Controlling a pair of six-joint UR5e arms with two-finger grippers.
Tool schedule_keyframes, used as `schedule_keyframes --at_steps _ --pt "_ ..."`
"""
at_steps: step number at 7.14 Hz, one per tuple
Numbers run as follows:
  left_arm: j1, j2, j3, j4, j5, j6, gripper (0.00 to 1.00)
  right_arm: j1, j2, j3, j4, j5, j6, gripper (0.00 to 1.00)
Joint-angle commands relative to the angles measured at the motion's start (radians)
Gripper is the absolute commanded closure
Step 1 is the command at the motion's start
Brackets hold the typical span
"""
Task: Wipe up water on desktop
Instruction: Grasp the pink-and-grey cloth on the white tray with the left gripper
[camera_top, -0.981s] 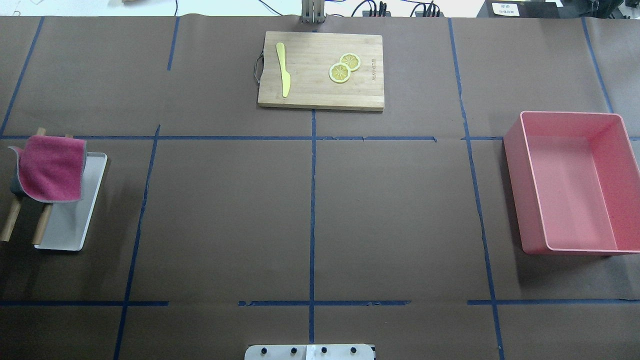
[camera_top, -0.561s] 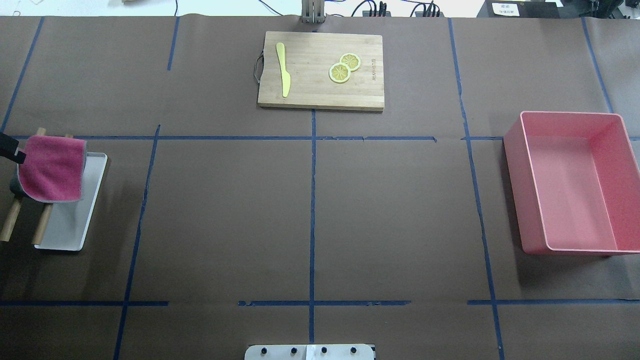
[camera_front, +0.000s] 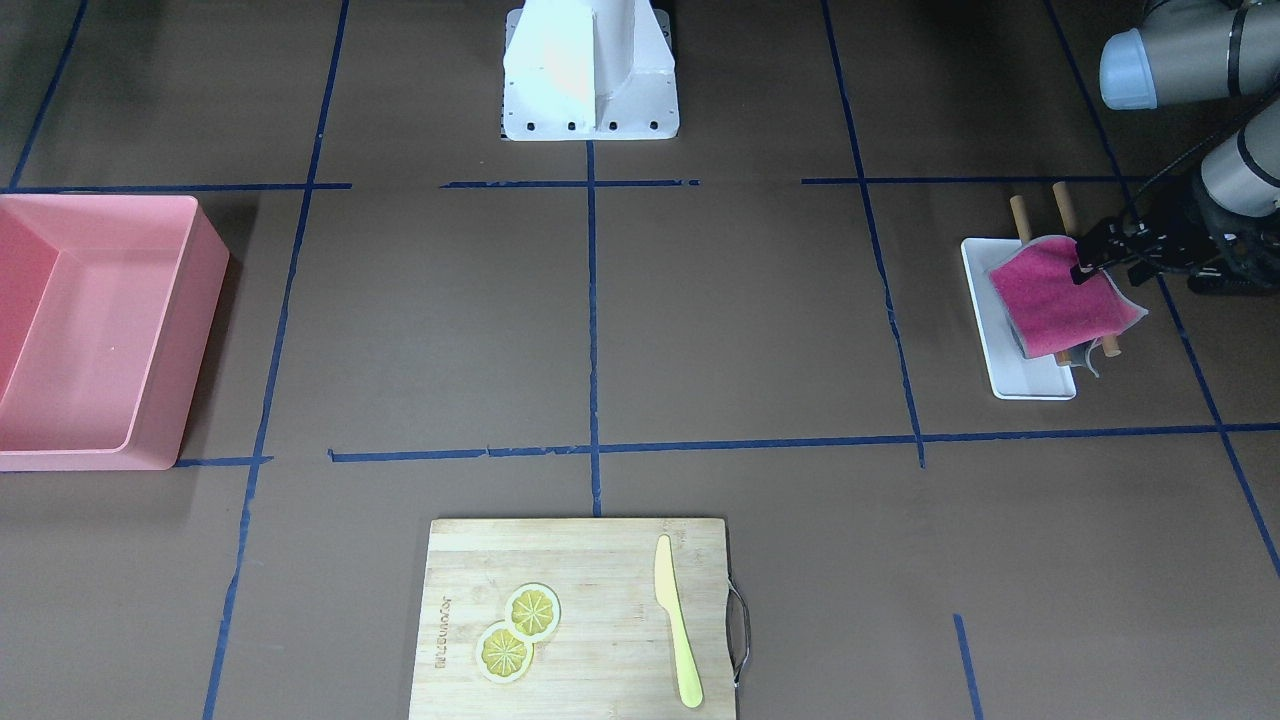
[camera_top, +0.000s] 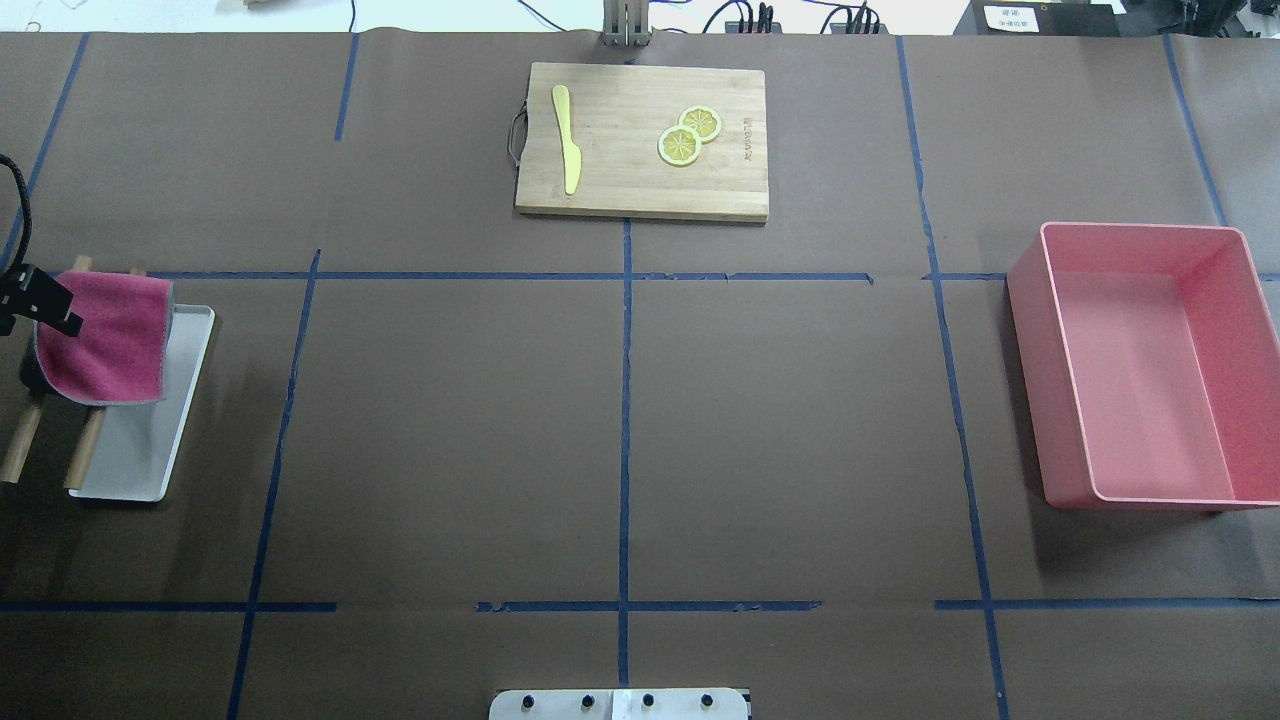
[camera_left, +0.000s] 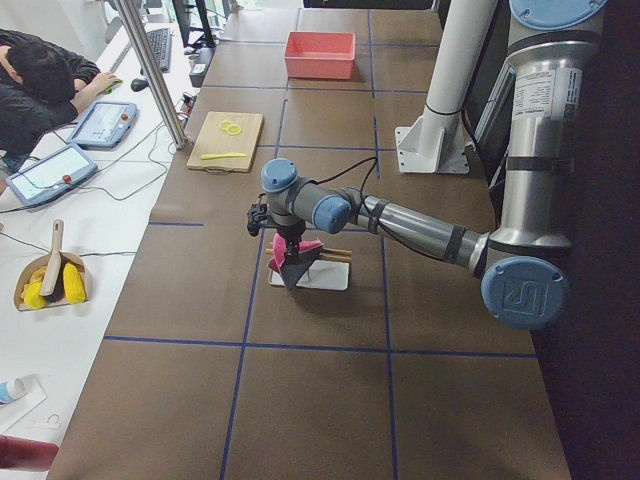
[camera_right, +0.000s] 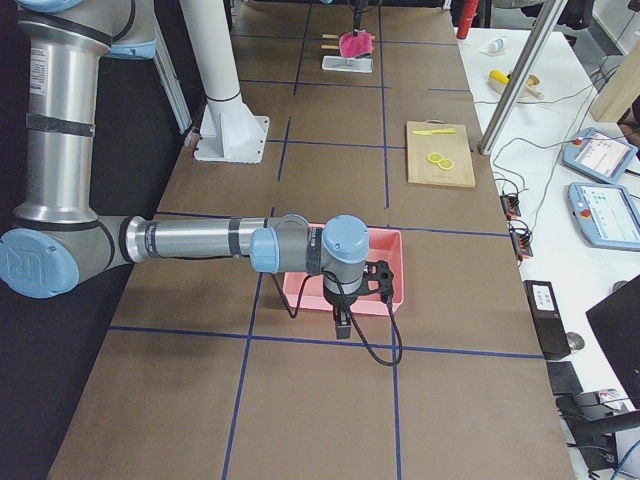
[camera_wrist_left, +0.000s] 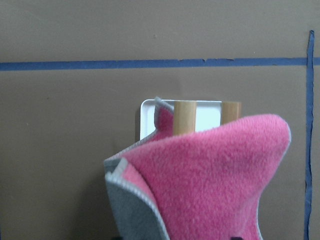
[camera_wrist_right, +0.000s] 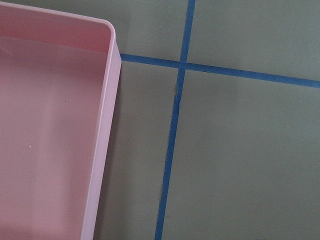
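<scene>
The brown desk (camera_top: 450, 440) lies flat and matte under both arms, papery in look, with thin dark-blue tape lines (camera_top: 625, 400) marking it into a grid; I can make out no wet patch on it. The left gripper (camera_front: 1085, 262) hangs over the desk's left edge, right at the upper hem of a fuzzy magenta cloth (camera_front: 1055, 300) with a grey border. Its jaws are wide apart and do not have the cloth, though from where I stand I cannot tell whether they are moving. The cloth is draped in a soft fold over two round wooden rods (camera_front: 1020, 212), which stand over a small white rectangular tray (camera_front: 990, 330) with rounded corners. In the wrist view the cloth fills the lower frame, hiding most of the tray. At the right edge sits a smooth pink plastic bin (camera_top: 1030, 300), box-shaped. The right gripper (camera_right: 345, 322) hangs just beside one of its corners above a crossing of tape, and I cannot tell how its jaws stand. Against the middle of the far edge lies a pale bamboo cutting board (camera_top: 620, 190) bearing a yellow knife (camera_top: 567, 140) and two lemon slices (camera_top: 680, 146). The white robot base (camera_front: 590, 70) stands at the middle of the near edge.
</scene>
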Motion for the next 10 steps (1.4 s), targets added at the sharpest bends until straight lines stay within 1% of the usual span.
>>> schedule_keyframes --at_steps 1,3,4,5,7,8,10 --pt "0.001 -0.026 0.017 0.002 0.001 -0.004 0.70 0.000 -0.002 0.001 0.000 0.000 0.000 0.00" --pt "-0.002 -0.023 0.002 0.004 0.001 -0.004 0.83 0.000 -0.004 0.001 0.000 0.000 0.000 0.00" --pt "-0.005 -0.018 -0.003 0.004 0.002 -0.002 0.93 0.000 -0.002 0.001 0.000 0.002 0.000 0.00" --pt "-0.008 -0.015 -0.013 0.005 0.002 -0.002 1.00 0.000 -0.002 0.001 0.000 0.002 0.000 0.00" --pt "-0.019 -0.020 -0.021 0.012 0.002 -0.005 1.00 0.000 -0.004 0.012 0.003 0.003 -0.001 0.00" --pt "-0.027 -0.024 -0.021 0.015 -0.001 -0.028 1.00 0.000 -0.004 0.035 0.003 0.003 0.000 0.00" --pt "-0.028 -0.096 -0.024 0.015 -0.002 -0.214 1.00 -0.001 -0.004 0.075 0.050 0.005 0.000 0.00"
